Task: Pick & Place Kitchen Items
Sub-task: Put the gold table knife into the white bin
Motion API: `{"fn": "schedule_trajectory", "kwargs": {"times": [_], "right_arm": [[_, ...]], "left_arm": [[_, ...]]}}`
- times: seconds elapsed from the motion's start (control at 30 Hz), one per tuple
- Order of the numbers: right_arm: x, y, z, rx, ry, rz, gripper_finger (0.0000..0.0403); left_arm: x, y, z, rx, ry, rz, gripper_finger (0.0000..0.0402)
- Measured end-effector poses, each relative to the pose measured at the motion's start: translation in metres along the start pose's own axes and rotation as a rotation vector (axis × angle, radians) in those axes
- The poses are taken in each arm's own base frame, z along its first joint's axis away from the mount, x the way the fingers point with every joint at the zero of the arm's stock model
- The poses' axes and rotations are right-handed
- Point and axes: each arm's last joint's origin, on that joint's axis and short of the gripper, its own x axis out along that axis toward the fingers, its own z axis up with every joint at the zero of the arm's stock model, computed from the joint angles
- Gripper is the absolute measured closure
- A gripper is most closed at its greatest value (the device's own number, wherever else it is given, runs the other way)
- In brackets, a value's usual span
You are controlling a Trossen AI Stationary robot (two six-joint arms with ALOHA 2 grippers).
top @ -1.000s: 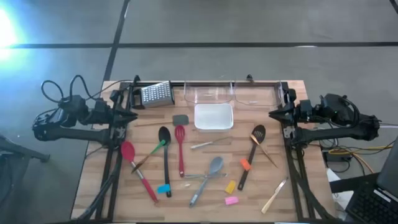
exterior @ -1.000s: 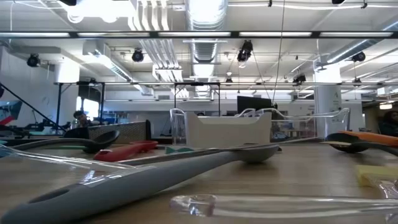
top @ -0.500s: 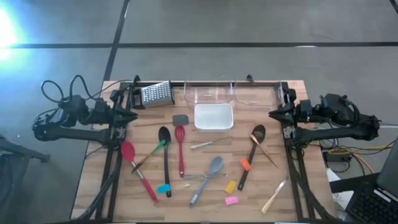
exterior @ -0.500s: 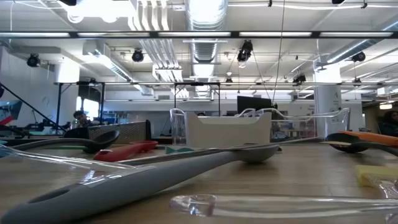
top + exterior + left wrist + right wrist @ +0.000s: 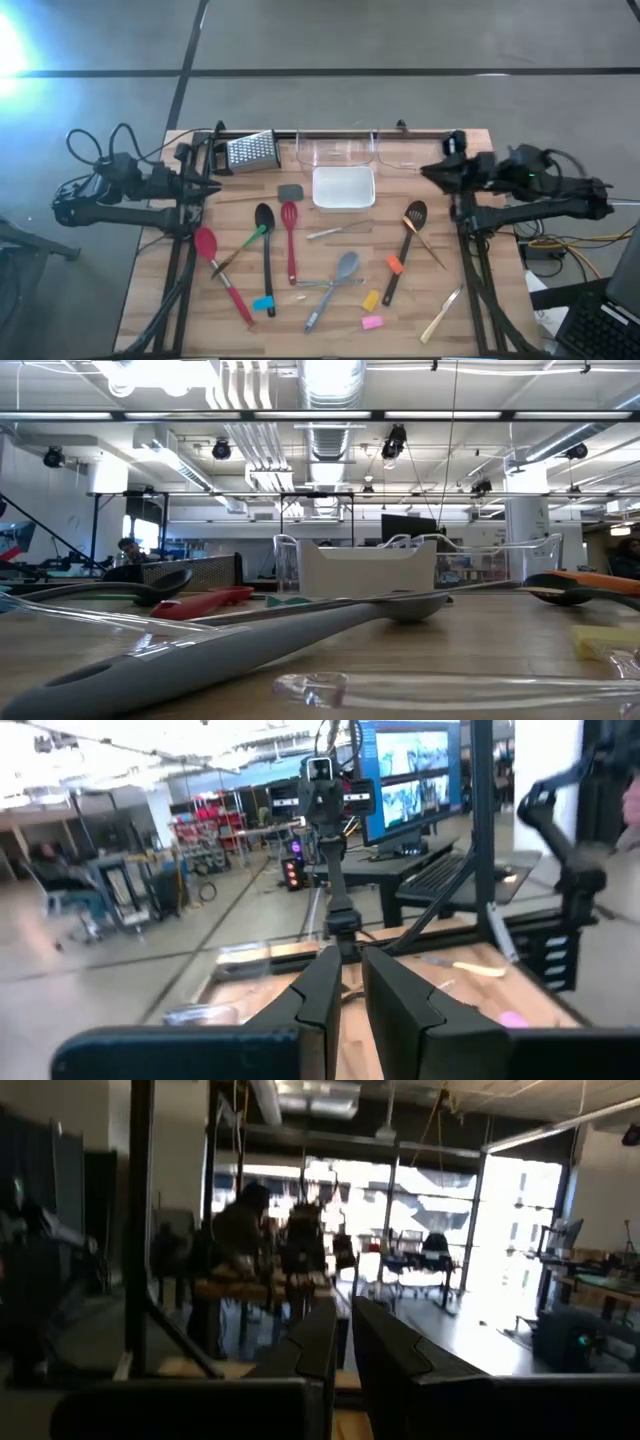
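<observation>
The slotted black spoon [image 5: 414,213] lies at about 3 o'clock on your table [image 5: 480,318], its head toward the far rail and its handle running near-side and slightly left, down to the orange piece [image 5: 395,264]. A wooden stick [image 5: 427,240] crosses its handle. Around it, toward the table's centre, lie the grey spoon [image 5: 345,268], the red spatula [image 5: 290,216], the black spoon [image 5: 264,217] and the small yellow [image 5: 371,300], pink [image 5: 372,322] and blue [image 5: 263,303] pieces.

Your right gripper [image 5: 430,172] hangs at the table's right edge, at about 1 o'clock from that spoon's head and nearer to it than any other utensil. Its fingers [image 5: 390,1348] stand nearly together and hold nothing. The spoon's long axis runs almost square to the arm's reach, which should suit a grasp across the handle.

Your left gripper [image 5: 212,184] waits at the left edge, at 9 o'clock, fingers [image 5: 395,990] likewise close together and empty, with the grey spatula's wooden handle nearest.
</observation>
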Motion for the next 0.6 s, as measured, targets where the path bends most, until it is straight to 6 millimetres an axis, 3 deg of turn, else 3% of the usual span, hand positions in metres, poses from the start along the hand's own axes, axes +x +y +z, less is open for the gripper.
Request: {"fn": "schedule_trajectory", "kwargs": {"times": [0.13, 0.33, 0.47, 0.6], "right_arm": [[0.014, 0.000, -0.005, 0.008, 0.144, 0.006, 0.0369], [0.027, 0.002, -0.031, 0.180, 0.501, -0.014, 0.0369], [0.025, 0.002, -0.039, 0.286, 0.739, -0.065, 0.0369], [0.014, 0.005, -0.053, 0.423, 1.055, -0.175, 0.0369]], "left_arm": [[0.000, 0.000, 0.000, 0.018, 0.000, 0.001, 0.0348], [0.003, 0.000, 0.000, -0.064, 0.005, 0.000, 0.0348], [0.006, 0.000, -0.001, -0.190, 0.020, -0.002, 0.0348], [0.013, -0.001, -0.003, -0.210, 0.050, -0.004, 0.0348]]}}
